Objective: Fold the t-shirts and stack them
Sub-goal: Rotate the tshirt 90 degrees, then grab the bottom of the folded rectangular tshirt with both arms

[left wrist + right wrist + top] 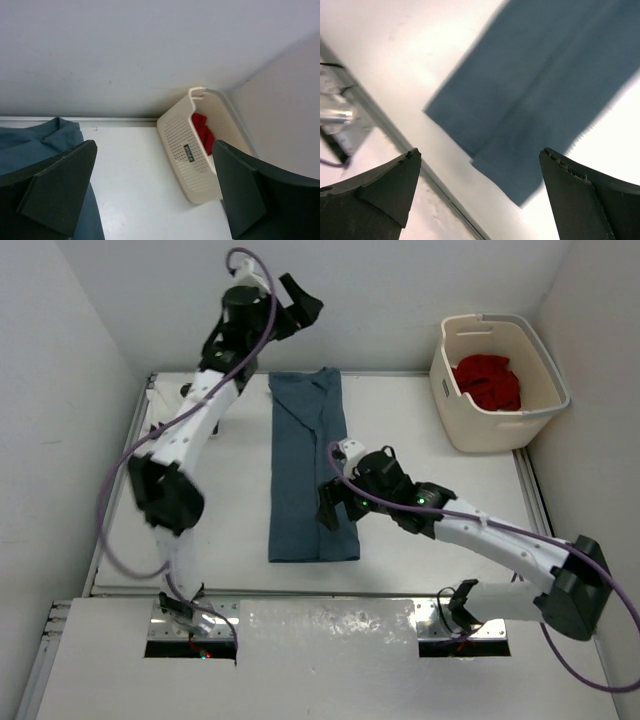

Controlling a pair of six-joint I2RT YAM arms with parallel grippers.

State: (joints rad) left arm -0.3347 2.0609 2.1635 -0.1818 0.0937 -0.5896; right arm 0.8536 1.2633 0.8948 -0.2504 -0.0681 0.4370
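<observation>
Lying lengthwise down the middle of the frame, the blue-grey t-shirt (308,470) is a long folded strip, limp and light; I'd pinch its lower hem corners. The right gripper (340,510) hangs splayed over its lower right edge; the left gripper (298,308) gapes empty at upper centre. The red t-shirt (488,382) sits crumpled in the basket (500,428), upper right; a white one is perhaps hidden.

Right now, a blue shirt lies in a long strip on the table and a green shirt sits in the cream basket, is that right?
Not quite. The shirt in the cream basket is red, not green, as the top view shows. The blue shirt does lie in a long strip on the table.
</observation>
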